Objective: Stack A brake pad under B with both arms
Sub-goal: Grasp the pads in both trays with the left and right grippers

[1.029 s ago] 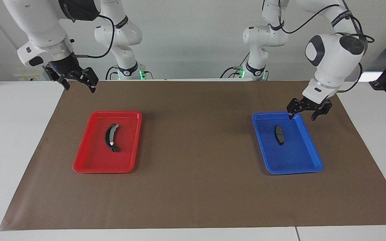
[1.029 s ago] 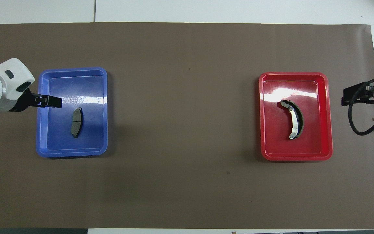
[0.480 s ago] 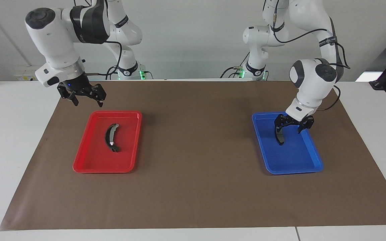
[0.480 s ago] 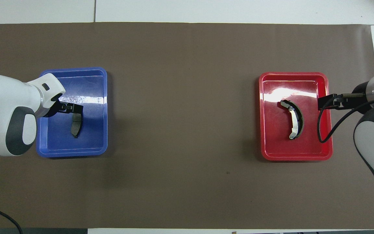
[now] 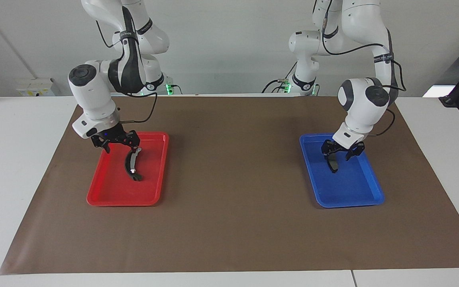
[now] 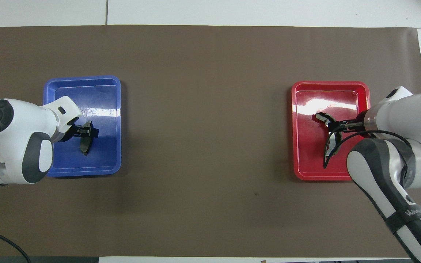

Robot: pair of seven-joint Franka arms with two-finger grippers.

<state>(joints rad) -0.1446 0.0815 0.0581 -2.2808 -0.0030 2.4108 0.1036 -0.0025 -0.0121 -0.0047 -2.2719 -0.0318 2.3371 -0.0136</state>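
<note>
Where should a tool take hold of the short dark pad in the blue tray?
Grip the A brake pad across its narrow width near mid-length, coming from above: it seems to lie flat in the blue tray, with its long sides exposed.

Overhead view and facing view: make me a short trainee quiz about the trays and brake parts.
1. Which tray holds the short dark grey oblong brake pad?
2. True or false: the long black crescent brake piece with a silvery end lies in the red plastic tray.
3. The right gripper is over: A the short pad, B the crescent piece, C bare mat.
Key: 1 the blue plastic tray; 2 true; 3 B.
</note>
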